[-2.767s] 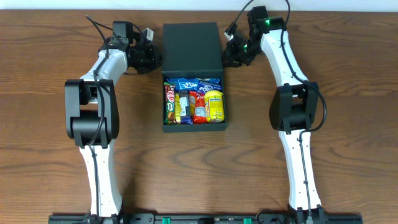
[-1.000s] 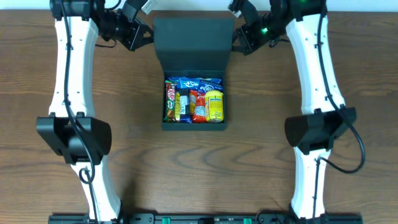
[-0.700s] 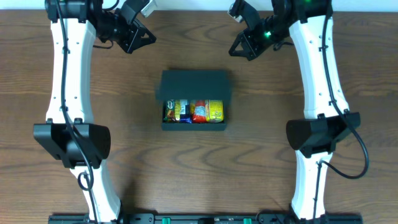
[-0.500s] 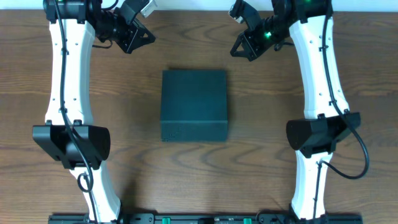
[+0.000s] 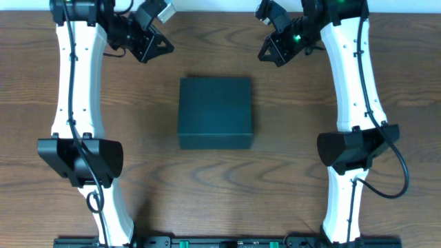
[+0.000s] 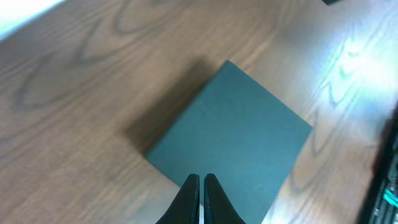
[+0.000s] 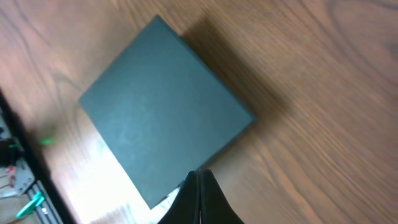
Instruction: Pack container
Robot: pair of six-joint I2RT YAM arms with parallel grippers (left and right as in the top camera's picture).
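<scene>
The container (image 5: 215, 112) is a dark teal box in the middle of the table with its lid down flat, so its contents are hidden. It also shows in the left wrist view (image 6: 239, 137) and in the right wrist view (image 7: 161, 112). My left gripper (image 5: 164, 43) is shut and empty, held high up and to the far left of the box; its fingers show in the left wrist view (image 6: 200, 180). My right gripper (image 5: 264, 54) is shut and empty, held high up and to the far right of the box; its fingers show in the right wrist view (image 7: 199, 175).
The wooden table (image 5: 289, 172) lies bare around the box. Both white arms reach from the near edge along the left and right sides. Dark equipment with green lights shows at the table edge in the right wrist view (image 7: 18, 180).
The lid swung down from upright and closed over the snack packets. Both grippers let go of it and stay raised at the far corners, almost still.
</scene>
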